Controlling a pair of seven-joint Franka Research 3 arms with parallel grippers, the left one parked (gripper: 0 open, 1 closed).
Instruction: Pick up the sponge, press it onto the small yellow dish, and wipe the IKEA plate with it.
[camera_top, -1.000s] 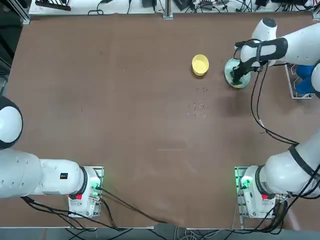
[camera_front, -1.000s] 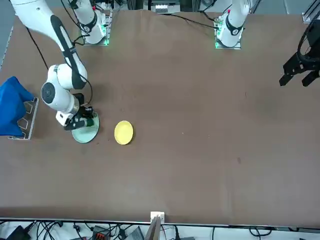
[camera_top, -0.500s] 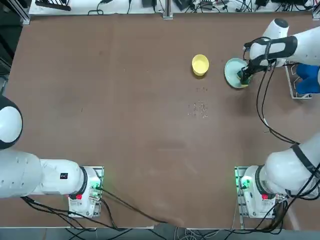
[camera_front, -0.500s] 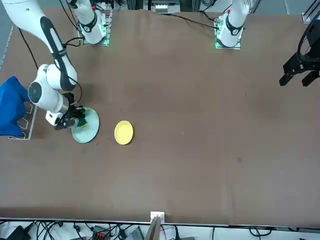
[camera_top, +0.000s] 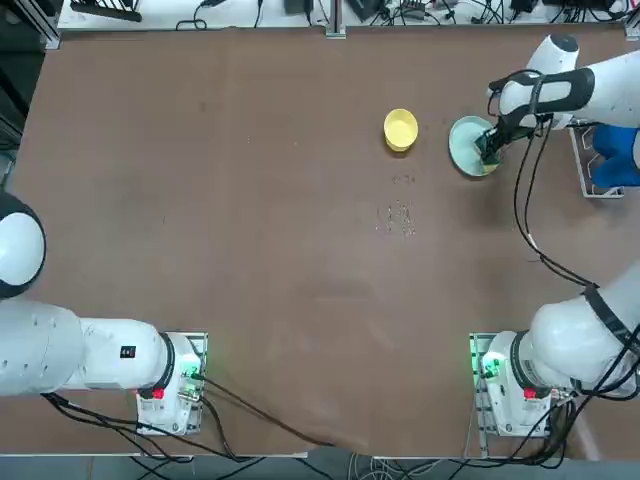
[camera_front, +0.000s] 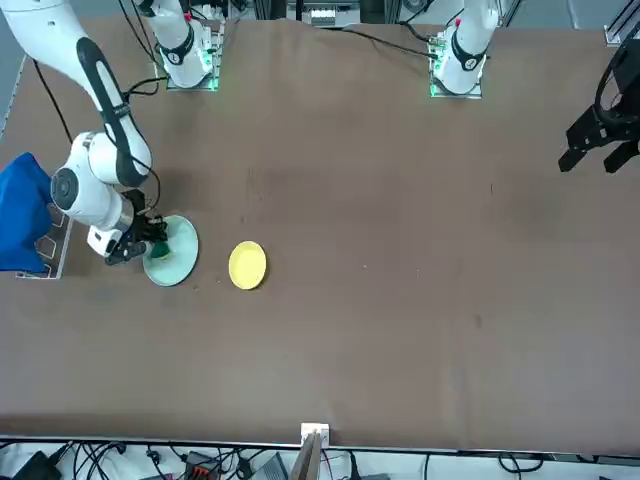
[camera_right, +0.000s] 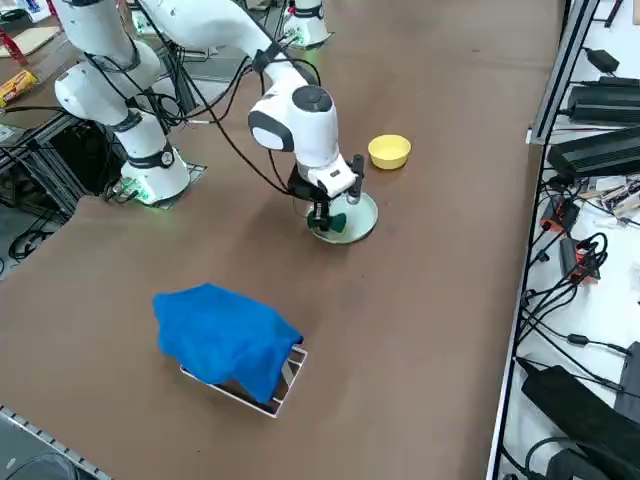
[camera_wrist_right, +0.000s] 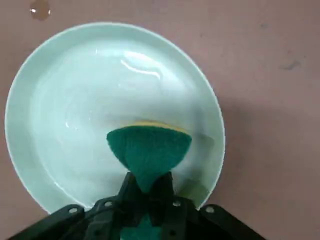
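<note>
The pale green IKEA plate (camera_top: 464, 143) (camera_front: 175, 262) (camera_right: 358, 215) (camera_wrist_right: 75, 100) lies at the far right of the table. My right gripper (camera_top: 490, 150) (camera_front: 148, 246) (camera_right: 324, 219) (camera_wrist_right: 148, 186) stands over the plate's right-hand part, shut on the sponge (camera_top: 489, 154) (camera_front: 159, 247) (camera_right: 337, 222) (camera_wrist_right: 149, 149). The sponge is squeezed between the fingers, green side up, with a thin yellow edge pressed on the plate's surface. The small yellow dish (camera_top: 400, 129) (camera_front: 247, 265) (camera_right: 389, 151) sits apart, to the left of the plate.
A blue cloth (camera_top: 612, 160) (camera_front: 22, 212) (camera_right: 225, 338) covers a metal rack at the table's right edge, close behind the arm. Small specks (camera_top: 397, 215) mark the tabletop nearer the bases. The arm's black cable (camera_top: 520, 215) hangs over the table.
The right gripper slid the sponge from the plate's middle to its right-hand part, then held nearly still. The plate and yellow dish stayed put.
</note>
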